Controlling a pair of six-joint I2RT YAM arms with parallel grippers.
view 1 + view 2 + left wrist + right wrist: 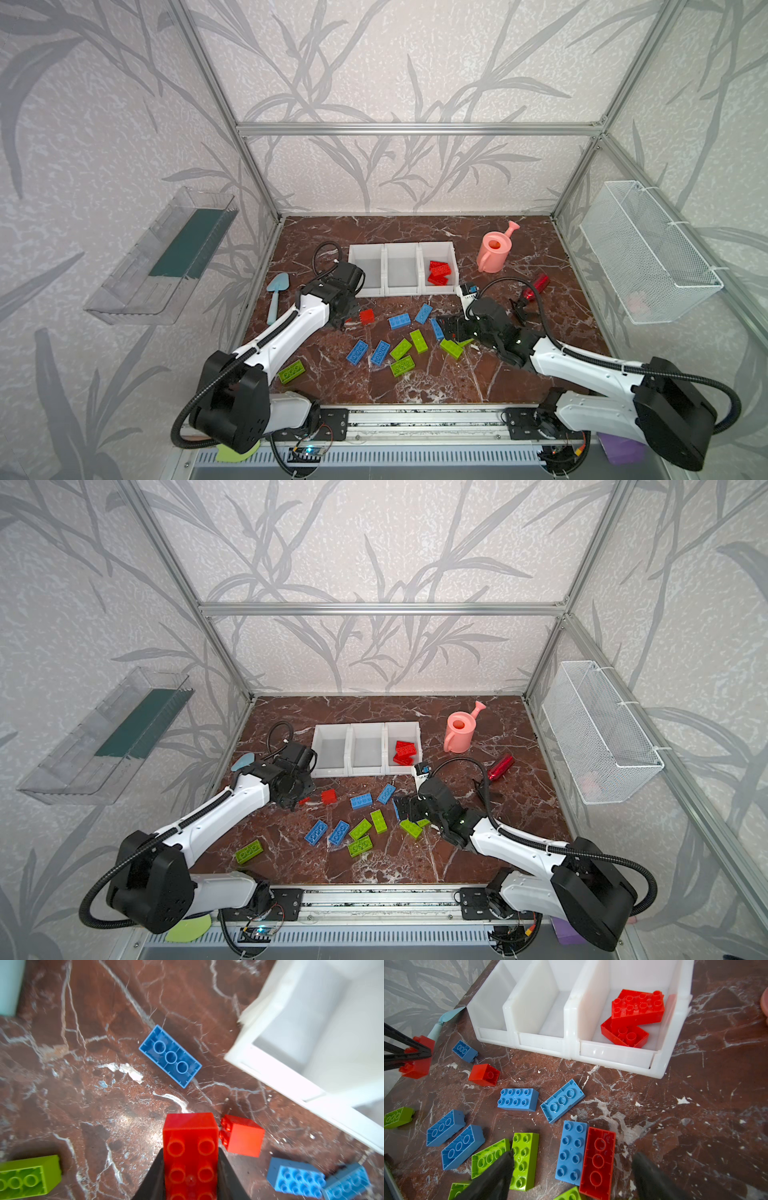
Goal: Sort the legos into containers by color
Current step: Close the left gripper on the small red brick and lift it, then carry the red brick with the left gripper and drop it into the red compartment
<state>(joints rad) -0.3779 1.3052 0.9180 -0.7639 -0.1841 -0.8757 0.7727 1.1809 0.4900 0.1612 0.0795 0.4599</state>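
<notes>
left gripper (pixel 191 1150) clamped on a red brick (pixel 190 1169), held at 8 o'clock of the white bins (pixel 401 291) in a top view. the red bin (pixel 616 1057) lies at 2 o'clock from it, past two others.

risks:
- loose red brick (pixel 242 1136) just beside could get nudged on the lift
- an early release puts red in the wrong bin
- right gripper (pixel 573 1156) spread wide over touching blue brick (pixel 572 1136) and upturned red brick (pixel 598 1161); closing may catch both
</notes>
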